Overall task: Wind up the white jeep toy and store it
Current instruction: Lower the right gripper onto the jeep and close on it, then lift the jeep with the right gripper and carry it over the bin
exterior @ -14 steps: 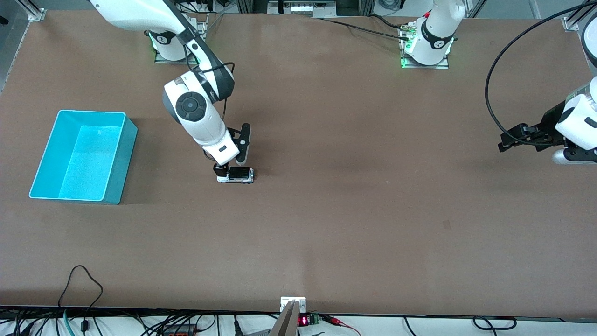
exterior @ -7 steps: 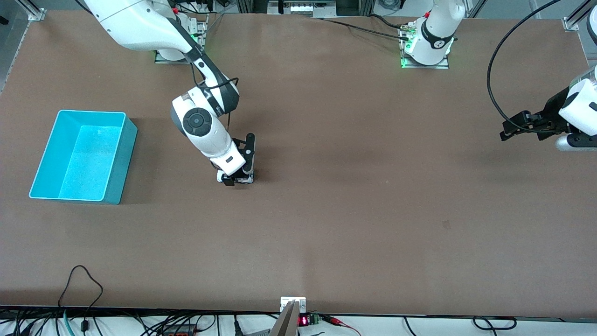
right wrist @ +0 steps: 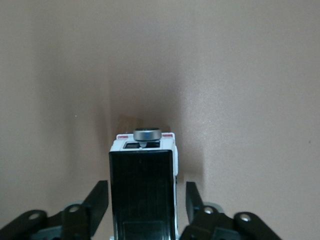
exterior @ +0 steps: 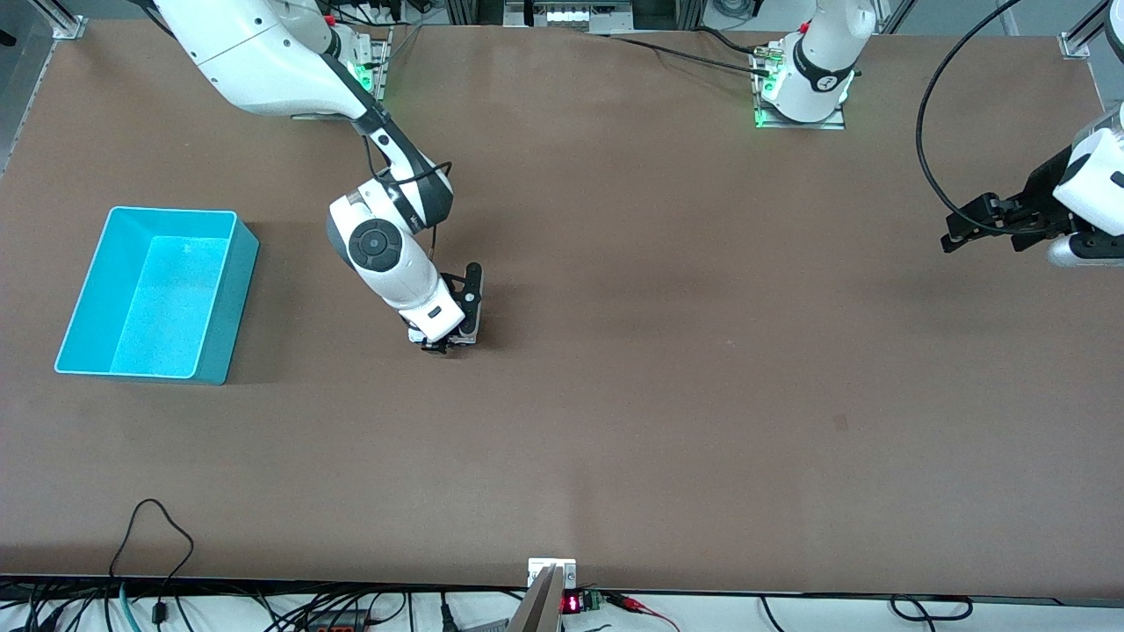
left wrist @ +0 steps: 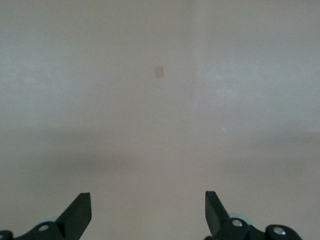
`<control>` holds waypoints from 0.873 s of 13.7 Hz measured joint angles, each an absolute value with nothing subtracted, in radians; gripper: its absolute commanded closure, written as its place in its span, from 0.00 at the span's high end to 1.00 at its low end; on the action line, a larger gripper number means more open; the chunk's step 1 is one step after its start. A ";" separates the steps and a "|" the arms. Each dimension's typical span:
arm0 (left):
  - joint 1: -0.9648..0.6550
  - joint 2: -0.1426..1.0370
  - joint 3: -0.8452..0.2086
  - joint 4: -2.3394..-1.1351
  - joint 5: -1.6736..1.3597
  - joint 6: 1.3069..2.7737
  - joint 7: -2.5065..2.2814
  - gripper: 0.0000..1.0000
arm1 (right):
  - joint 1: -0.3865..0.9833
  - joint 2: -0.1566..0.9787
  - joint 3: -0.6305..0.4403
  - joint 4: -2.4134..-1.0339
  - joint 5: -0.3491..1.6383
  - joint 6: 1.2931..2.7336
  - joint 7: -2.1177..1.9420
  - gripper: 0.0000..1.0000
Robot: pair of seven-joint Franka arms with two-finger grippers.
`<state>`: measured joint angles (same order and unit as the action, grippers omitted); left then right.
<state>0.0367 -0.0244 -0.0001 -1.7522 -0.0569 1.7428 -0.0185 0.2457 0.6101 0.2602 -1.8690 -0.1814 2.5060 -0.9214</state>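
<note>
Right gripper (right wrist: 142, 200) lowered astride the small boxy white jeep toy with black roof panel (right wrist: 143, 187), fingers parted, not yet pinching, probably lined up for grasping. Turquoise plastic bin (exterior: 83, 303) set toward the right arm's end of the brown table (exterior: 667, 395), presumably for storing. Left gripper (left wrist: 148, 216) waiting spread wide over bare tabletop.

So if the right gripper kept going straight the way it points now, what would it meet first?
Probably the white jeep toy: the right gripper is open, its fingers either side of the toy. Below that is the table.

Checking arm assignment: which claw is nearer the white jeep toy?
Right. The right claw straddles the white jeep toy, fingers open at its sides. The left claw waits at the left arm's end of the table.
</note>
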 measured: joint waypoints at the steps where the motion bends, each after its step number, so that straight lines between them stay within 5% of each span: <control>1: 0.037 -0.024 -0.001 -1.752 -0.057 1.743 -0.018 1.00 | 0.246 0.610 0.260 -1.869 -0.181 2.506 -0.921 0.02; 7: 0.037 -0.032 -0.003 -1.751 -0.057 1.737 -0.019 1.00 | 0.245 0.580 0.231 -1.843 -0.181 2.493 -0.903 0.00; 12: 0.037 -0.047 -0.012 -1.749 -0.057 1.697 -0.027 1.00 | 0.237 0.367 0.149 -1.830 -0.181 2.253 -0.710 0.00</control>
<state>0.0369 -0.0475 -0.0121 -1.7493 -0.0569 1.6970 -0.0269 0.2375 0.3672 0.1486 -1.8298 -0.1811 2.2534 -0.7101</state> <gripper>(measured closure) 0.000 0.498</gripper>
